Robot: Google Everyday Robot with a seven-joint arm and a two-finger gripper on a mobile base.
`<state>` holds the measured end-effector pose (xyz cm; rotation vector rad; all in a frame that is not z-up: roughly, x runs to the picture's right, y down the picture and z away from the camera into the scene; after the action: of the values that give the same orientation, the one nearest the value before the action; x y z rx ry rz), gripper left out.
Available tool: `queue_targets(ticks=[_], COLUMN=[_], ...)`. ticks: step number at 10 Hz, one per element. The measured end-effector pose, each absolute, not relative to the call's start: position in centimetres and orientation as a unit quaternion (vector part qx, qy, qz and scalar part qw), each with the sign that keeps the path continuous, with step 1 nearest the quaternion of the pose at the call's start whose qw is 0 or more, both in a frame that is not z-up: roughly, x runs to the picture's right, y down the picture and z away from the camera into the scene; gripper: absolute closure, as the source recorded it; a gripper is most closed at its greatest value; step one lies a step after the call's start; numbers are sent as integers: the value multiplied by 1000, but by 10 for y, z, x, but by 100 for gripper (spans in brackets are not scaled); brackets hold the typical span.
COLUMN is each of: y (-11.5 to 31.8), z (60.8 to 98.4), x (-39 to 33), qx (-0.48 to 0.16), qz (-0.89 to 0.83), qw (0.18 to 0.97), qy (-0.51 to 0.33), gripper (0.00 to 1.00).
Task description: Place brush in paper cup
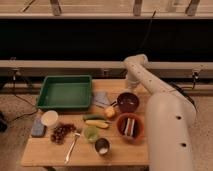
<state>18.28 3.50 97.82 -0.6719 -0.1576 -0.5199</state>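
Wooden counter is noted before a dark railed wall, crowded with kitchenware. The gripper is found at the rear right edge, hung from the white arm above and behind the dark bowl. Whether it is spread or closed, or has hold of anything, cannot be told.

The paper cup is located upright at the front left, just before the near left corner of the green tray and just beside the blue sponge. It is well apart from the gripper. The brush is taken, with reservation, to be the slim pale streak lying between the grey cloth and the dark bowl.

The reach for the brush is judged to be the step in hand. It is advised that:
- the handle be gripped near its middle;
- it be lifted clear of the bowl and fruit;
- it be lowered on end into the cup's centre;
- it be released low, so the light cup is not tipped.

The silver utensil is to be left alone.

The gripper's tip is merged with the arm. The counter's right end is covered by the robot's body. The cup's interior is not made out.
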Motion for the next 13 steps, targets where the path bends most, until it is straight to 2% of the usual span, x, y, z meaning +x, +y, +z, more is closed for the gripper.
queue_targets(ticks=[1,2,4,5,13], y=[38,40,38,30,-55], z=[978,978,973,964,882], x=[183,183,182,180,146], qx=[-330,-336,-337,-330,-231], qz=[-254,-259,-261,-260,-260], qw=[906,902,901,904,933], qy=[-76,-74,-73,-74,-94], gripper=[69,82,97,100,100])
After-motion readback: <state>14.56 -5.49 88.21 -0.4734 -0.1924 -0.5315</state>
